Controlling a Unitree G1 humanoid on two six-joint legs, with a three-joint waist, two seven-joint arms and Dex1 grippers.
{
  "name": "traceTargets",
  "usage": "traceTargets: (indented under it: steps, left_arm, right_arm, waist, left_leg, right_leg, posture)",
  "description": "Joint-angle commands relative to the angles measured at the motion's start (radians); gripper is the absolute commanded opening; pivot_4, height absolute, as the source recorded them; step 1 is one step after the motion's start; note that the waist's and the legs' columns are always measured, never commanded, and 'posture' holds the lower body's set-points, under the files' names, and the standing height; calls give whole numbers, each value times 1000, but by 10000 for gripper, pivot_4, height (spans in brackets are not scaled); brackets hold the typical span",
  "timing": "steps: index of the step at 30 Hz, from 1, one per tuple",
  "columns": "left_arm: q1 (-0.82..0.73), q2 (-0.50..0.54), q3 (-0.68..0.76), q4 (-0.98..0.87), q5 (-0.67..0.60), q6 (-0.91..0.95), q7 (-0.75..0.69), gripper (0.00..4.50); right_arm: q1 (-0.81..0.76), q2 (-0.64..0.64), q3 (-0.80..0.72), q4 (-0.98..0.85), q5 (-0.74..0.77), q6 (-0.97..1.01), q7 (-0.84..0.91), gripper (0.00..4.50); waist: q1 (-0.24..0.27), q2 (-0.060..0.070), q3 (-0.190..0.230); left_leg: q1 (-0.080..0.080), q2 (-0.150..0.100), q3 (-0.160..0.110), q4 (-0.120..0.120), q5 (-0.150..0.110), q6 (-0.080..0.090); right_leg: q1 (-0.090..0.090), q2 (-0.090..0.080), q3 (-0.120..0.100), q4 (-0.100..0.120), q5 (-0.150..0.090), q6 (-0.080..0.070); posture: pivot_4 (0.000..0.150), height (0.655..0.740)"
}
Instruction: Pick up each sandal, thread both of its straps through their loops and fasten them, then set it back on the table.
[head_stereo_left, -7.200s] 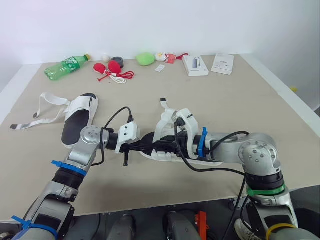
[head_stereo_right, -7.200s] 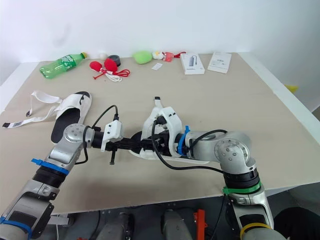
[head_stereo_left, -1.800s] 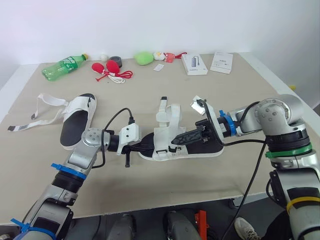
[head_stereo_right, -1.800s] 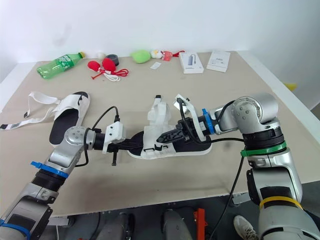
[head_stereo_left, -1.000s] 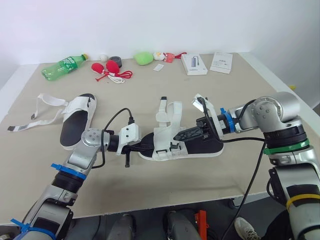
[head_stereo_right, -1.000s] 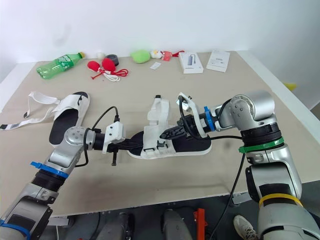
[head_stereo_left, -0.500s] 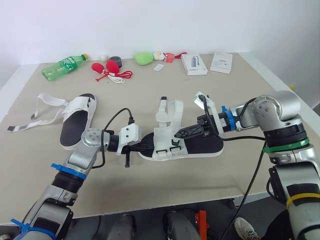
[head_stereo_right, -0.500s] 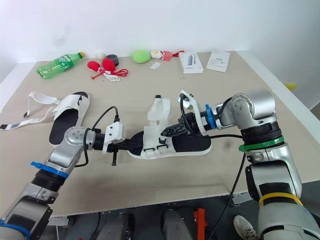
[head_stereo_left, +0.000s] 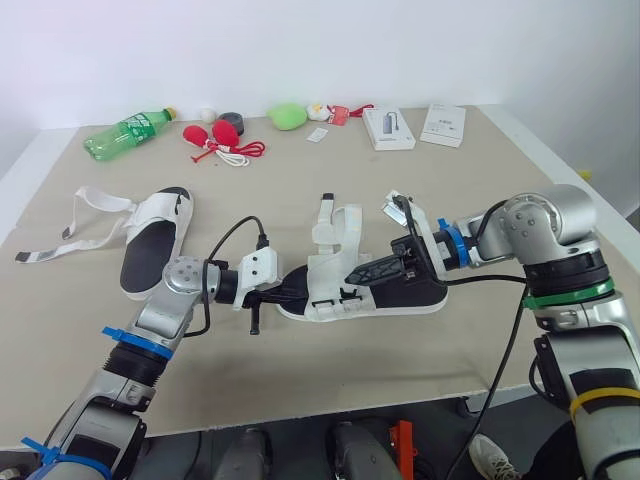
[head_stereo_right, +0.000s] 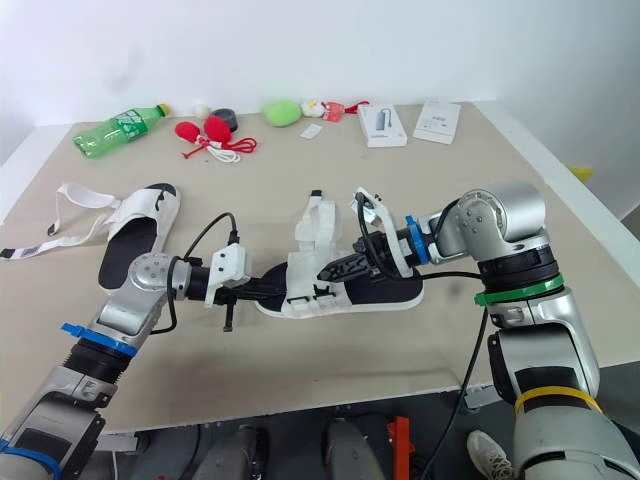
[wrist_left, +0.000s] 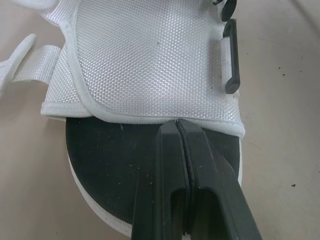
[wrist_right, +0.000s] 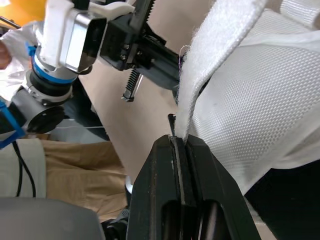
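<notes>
Nearest the table's front edge, the left gripper had its two black fingers pressed tight together with nothing between them, tips down on the dark footbed at the toe of the sandal. Just ahead of those tips began the white mesh upper, and off to one side of it sat a black loop. The sandal lay flat on the table between the two grippers. From the heel end the right gripper reached in over the footbed, its fingers pinching a white strap that rose out from between the tips and ran across the mesh. The two sets of fingertips were near each other, not touching. Farther off beyond the left fingers lay the second sandal, its loose straps trailing away. Along the far edge, well past both grippers, were a green bottle, some red toys, a green lump and two white boxes
</notes>
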Motion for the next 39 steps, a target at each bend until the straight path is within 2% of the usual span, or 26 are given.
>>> traceTargets:
  steps: [1, 8, 25, 39]
  left_arm:
    - [1, 5, -9, 1, 15, 4, 2, 0]
    - [2, 5, -12, 0, 19, 2, 6, 0]
    - [3, 3, -18, -1, 21, 2, 23, 0]
    - [1, 2, -20, 3, 27, 0, 28, 0]
  right_arm:
    - [9, -21, 1, -43, 42, 3, -4, 968]
    - [22, -38, 16, -58, 58, 3, -20, 968]
    - [48, -32, 51, -102, -31, -32, -36, 968]
    - [64, -59, 68, -225, -31, -61, 11, 968]
  waist:
    - [0, 0, 0]
    - [0, 0, 0]
    - [0, 0, 0]
    - [0, 0, 0]
  left_leg:
    - [0, 0, 0, 0, 0, 0]
    - [0, 0, 0, 0, 0, 0]
    - [0, 0, 0, 0, 0, 0]
    - [0, 0, 0, 0, 0, 0]
  right_leg:
    - [0, 0, 0, 0, 0, 0]
    - [0, 0, 0, 0, 0, 0]
    - [0, 0, 0, 0, 0, 0]
    - [1, 0, 0, 0, 0, 0]
  posture:
    - [1500, 7400]
    - [1500, 7400]
    - [1500, 7400]
    - [1500, 7400]
